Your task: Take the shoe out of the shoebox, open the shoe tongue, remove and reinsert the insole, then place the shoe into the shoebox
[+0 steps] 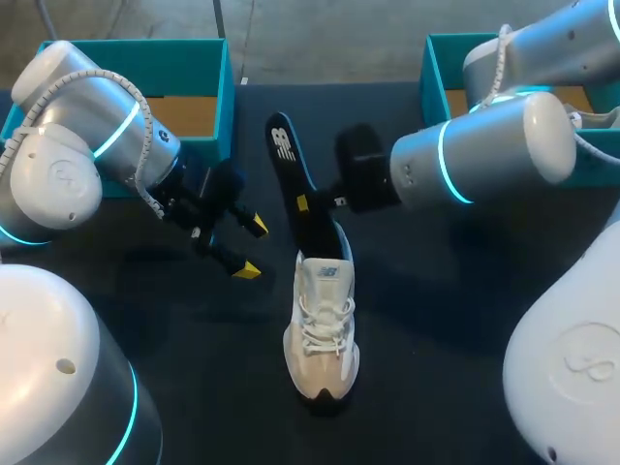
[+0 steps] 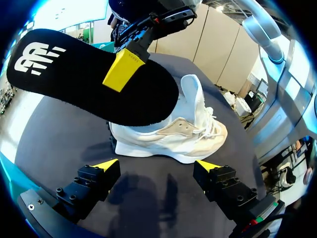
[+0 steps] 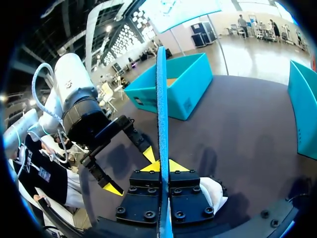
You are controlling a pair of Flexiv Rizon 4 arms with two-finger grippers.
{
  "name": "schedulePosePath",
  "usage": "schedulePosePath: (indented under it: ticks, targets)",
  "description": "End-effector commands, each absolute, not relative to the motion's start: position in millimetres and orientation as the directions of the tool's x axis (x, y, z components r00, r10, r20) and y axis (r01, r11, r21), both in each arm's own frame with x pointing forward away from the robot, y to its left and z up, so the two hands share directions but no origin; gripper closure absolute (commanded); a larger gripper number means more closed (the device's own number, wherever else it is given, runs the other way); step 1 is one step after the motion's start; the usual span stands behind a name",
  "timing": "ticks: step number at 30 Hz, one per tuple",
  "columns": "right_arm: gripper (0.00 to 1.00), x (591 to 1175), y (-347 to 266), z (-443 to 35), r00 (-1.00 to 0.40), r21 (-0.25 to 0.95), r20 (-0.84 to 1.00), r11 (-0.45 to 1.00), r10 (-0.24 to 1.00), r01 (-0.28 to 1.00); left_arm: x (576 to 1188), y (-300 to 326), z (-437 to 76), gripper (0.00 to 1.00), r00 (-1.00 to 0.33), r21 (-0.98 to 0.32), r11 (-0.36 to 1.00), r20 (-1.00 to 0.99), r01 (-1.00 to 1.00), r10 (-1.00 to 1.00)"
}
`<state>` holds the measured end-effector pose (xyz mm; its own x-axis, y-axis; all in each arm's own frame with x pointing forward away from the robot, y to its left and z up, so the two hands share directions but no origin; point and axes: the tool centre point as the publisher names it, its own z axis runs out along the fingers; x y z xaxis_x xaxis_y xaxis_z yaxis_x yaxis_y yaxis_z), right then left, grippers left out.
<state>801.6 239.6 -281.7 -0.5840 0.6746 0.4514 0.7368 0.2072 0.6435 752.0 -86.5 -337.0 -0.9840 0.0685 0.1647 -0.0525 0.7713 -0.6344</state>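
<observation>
A white and beige shoe (image 1: 323,334) lies on the dark table, toe toward the front edge. A black insole (image 1: 294,184) with a blue underside stands tilted above its heel opening, its lower end at the opening. My right gripper (image 1: 303,204) is shut on the insole, seen edge-on between its yellow tips (image 3: 162,165). My left gripper (image 1: 250,247) hangs open to the left of the shoe with nothing in it. From the left wrist, the shoe (image 2: 173,134) and the insole (image 2: 89,79) lie ahead of the open left gripper (image 2: 156,166).
A teal shoebox (image 1: 184,73) stands at the back left behind my left arm. A second teal box (image 1: 441,68) stands at the back right under my right arm. Bare dark table lies in front of the shoe.
</observation>
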Motion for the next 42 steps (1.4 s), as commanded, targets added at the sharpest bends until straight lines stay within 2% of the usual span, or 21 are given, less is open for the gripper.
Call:
schedulePosePath:
  ticks: [1, 4, 27, 35, 42]
  targets:
    - [1.00, 800.5, 240.7, -299.3, -0.710, 0.718, 0.682, -0.022, -0.175, 0.695, 751.9, -86.8, -337.1, 0.00, -0.984, -0.633, 0.772, 0.164, -0.052, 0.068]
    - [1.00, 802.2, 242.0, -299.3, -0.735, 0.737, 0.648, -0.078, -0.200, 0.672, 751.9, -86.8, -337.1, 0.00, -0.984, -0.633, 0.772, 0.164, -0.052, 0.068]
    - [1.00, 827.2, 257.1, -287.4, -0.823, 0.824, 0.517, -0.126, -0.233, 0.553, 751.9, -86.8, -337.1, 0.00, -0.984, -0.633, 0.772, 0.164, -0.052, 0.068]
    - [1.00, 827.6, 245.6, -281.2, -0.841, 0.846, 0.484, -0.115, -0.240, 0.520, 751.9, -86.8, -337.1, 0.00, -0.984, -0.633, 0.772, 0.164, -0.052, 0.068]
    - [1.00, 828.5, 238.0, -279.2, -0.857, 0.853, 0.450, -0.161, -0.252, 0.496, 751.9, -86.8, -337.1, 0.00, -0.984, -0.633, 0.772, 0.164, -0.052, 0.068]
